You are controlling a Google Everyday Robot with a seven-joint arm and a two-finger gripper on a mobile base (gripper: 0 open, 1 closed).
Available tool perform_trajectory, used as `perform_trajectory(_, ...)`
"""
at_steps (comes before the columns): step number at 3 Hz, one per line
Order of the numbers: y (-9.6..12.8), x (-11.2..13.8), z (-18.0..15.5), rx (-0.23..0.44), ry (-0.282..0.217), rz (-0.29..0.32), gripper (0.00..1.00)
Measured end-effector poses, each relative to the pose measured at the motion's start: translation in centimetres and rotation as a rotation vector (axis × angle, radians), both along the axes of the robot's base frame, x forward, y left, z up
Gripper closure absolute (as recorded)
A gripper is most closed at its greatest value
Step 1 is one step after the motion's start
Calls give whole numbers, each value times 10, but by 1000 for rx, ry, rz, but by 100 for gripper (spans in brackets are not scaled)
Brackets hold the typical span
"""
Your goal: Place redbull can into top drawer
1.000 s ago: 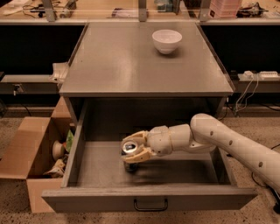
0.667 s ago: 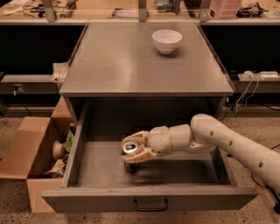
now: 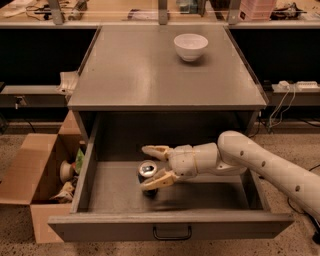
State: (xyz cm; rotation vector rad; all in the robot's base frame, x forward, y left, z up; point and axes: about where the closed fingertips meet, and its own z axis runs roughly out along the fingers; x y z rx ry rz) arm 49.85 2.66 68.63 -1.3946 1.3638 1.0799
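Upright inside the wide grey metal top drawer, the slim blue-silver redbull can is flanked by the white gripper, its fingers spread apart and released.

White rounded arm, small dark dots along it; cream segmented wrist; tan-fingered tool inside top drawer.

Lab w/ cluttered benches (jaws in drawer).

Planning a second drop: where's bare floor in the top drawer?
Bare: between the redbull can and the left wall of the top drawer; also front right, between arm and front panel. Crowded: centre, where the open gripper straddles the can.
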Motion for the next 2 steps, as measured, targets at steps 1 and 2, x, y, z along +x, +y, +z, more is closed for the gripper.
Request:
perform_trajectory(1,-15,-2,24,36,-35,-5,0)
perform_trajectory(2,-42,-4,77,33,-120,-27,0)
